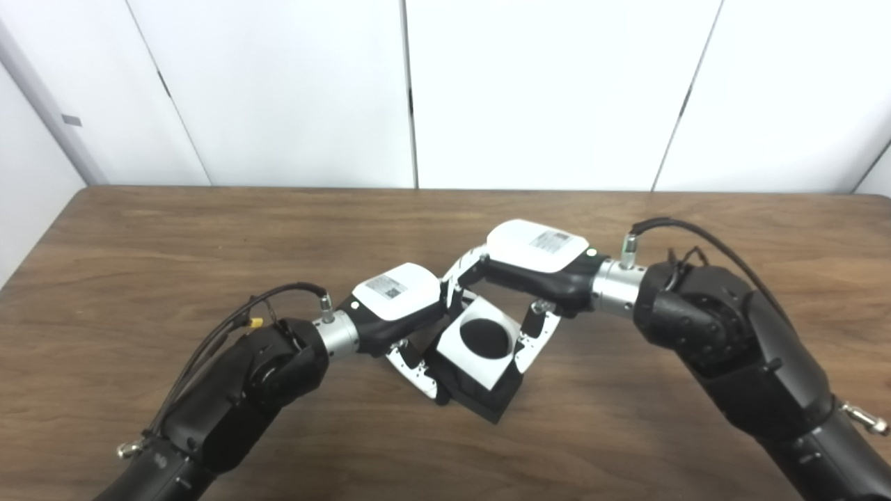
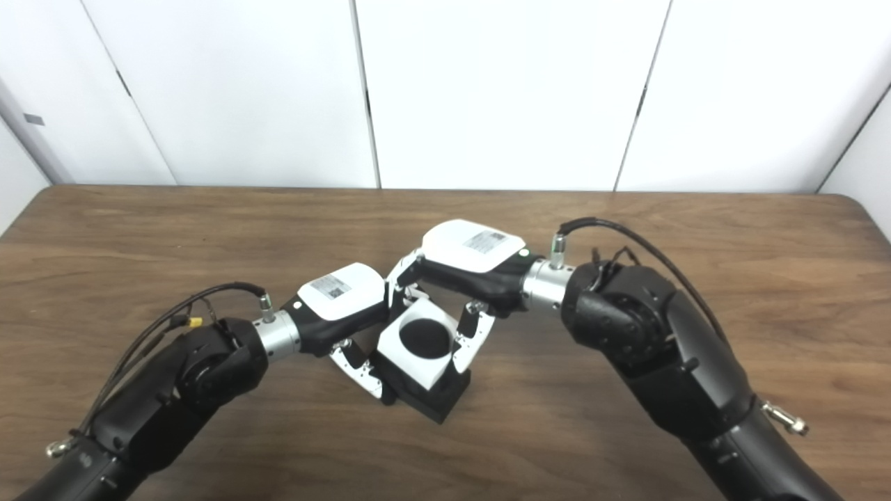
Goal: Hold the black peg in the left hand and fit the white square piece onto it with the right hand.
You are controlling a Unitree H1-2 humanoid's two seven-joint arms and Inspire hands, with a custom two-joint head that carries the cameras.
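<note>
Wood table [image 1: 626, 431], white panels behind: my left hand [image 1: 398, 306] clamps the black peg [image 1: 487, 396], my right hand [image 1: 529, 261] pinches the white square piece [image 1: 468, 358] by its edges; both look rigid, light, slick.

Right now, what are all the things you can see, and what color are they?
white square piece: one, white, black round centre showing, mid-table between both hands, on the black peg.
black peg: one, black, blocky base showing under the white piece, held on the table.
table: one, brown wood, fills the lower picture.
wall panels: several, white, behind the table.
left robot hand: one, black and white, gripping the peg's left side.
right robot hand: one, black and white, fingers on the white piece.
</note>
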